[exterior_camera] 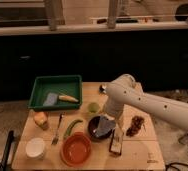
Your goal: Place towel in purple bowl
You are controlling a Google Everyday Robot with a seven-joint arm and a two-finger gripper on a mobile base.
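While the white arm (152, 102) reaches in from the right of the frame, its gripper (109, 119) hangs at the centre, directly over the purple bowl (91, 128). The grey towel (104, 131) lies bunched in that bowl, right under the gripper; whether the gripper is clamped on it or loose, I cannot tell. Close around the bowl on the wooden table (144, 150) sit an orange bowl (77, 149) at lower left, a dark packet (116, 143) at lower right, a green pepper (73, 127) to the left, and a small green cup (93, 107) above. A green tray (57, 81) sits upper left.
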